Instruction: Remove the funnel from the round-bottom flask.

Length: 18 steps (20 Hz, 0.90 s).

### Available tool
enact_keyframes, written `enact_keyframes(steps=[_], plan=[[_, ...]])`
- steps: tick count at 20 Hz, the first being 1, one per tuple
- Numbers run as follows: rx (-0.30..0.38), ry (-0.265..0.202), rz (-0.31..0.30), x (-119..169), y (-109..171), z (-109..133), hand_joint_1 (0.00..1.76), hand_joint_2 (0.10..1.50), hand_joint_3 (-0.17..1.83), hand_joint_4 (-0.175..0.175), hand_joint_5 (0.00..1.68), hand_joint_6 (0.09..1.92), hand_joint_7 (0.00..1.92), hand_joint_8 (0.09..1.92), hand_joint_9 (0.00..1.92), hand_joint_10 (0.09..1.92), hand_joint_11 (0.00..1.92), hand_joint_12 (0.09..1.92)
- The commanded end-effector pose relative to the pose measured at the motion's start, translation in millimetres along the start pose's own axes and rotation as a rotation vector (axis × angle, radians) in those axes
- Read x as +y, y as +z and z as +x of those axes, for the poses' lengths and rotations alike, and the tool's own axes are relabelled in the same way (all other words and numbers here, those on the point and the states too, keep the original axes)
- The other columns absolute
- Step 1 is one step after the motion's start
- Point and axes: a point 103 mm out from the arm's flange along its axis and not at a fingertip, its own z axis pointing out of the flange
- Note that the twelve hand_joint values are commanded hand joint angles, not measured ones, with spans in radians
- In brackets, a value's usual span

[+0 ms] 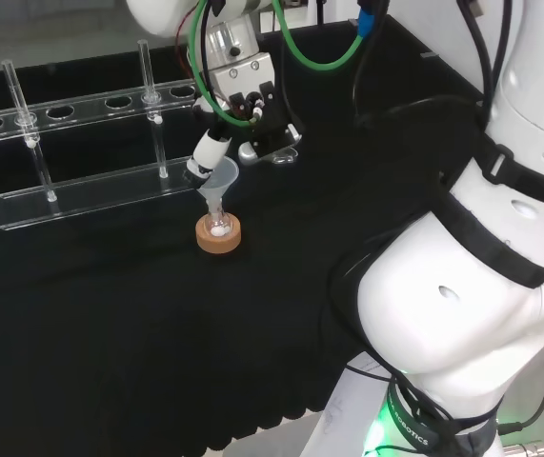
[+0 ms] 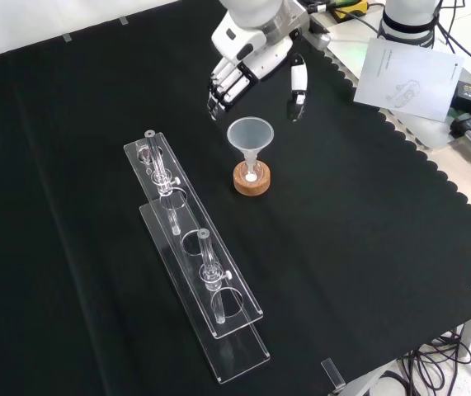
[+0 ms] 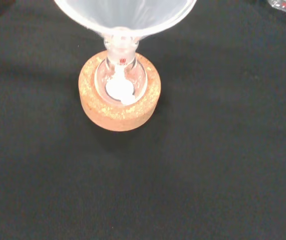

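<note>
Your surface (image 2: 367, 247), draped in black cloth, carries a long clear rack (image 2: 194, 264) at the front view's left, with a few glass tubes standing in it. Your robot hand (image 2: 247, 70) hangs above the cloth at that view's top, released, fingers spread to either side and gripping nothing. In the head view one fingertip sits right at the funnel's rim; you cannot tell if it touches. The funnel (image 2: 250, 136) is seated in the flask (image 3: 120, 85), stem in its neck. The flask rests in a cork ring (image 2: 252, 179) just right of the rack.
</note>
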Motion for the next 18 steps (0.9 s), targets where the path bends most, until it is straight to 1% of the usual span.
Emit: enact_keyframes(steps=[1, 3, 5, 6, 9, 15, 18], plan=[[-0.045, -0.012, -0.001, 10, 4, 8, 0.55, 0.66, 0.22, 0.045, 0.0, 0.09, 0.0, 0.39, 0.04, 0.83, 0.19, 1.53], [-0.054, -0.019, 0.006, 13, 6, 11, 0.55, 0.66, 0.22, 0.046, 0.01, 0.09, 0.0, 0.4, 0.04, 0.83, 0.19, 1.53], [-0.089, -0.019, 0.013, 17, 9, 15, 0.56, 0.66, 0.22, 0.046, 0.01, 0.09, 0.0, 0.41, 0.04, 0.83, 0.18, 1.53], [-0.089, -0.022, 0.014, 18, 10, 15, 0.56, 0.66, 0.22, 0.046, 0.01, 0.09, 0.0, 0.41, 0.04, 0.83, 0.18, 1.53], [-0.129, -0.021, 0.025, 21, 14, 17, 0.56, 0.66, 0.22, 0.044, 0.01, 0.09, 0.0, 0.42, 0.04, 0.83, 0.18, 1.53], [-0.156, -0.028, 0.027, 26, 22, 17, 0.56, 0.66, 0.21, 0.041, 0.03, 0.09, 0.0, 0.43, 0.05, 0.84, 0.18, 1.53], [-0.15, -0.031, 0.026, 26, 24, 12, 0.56, 0.67, 0.21, 0.041, 0.03, 0.09, 0.0, 0.43, 0.05, 0.84, 0.18, 1.53]])
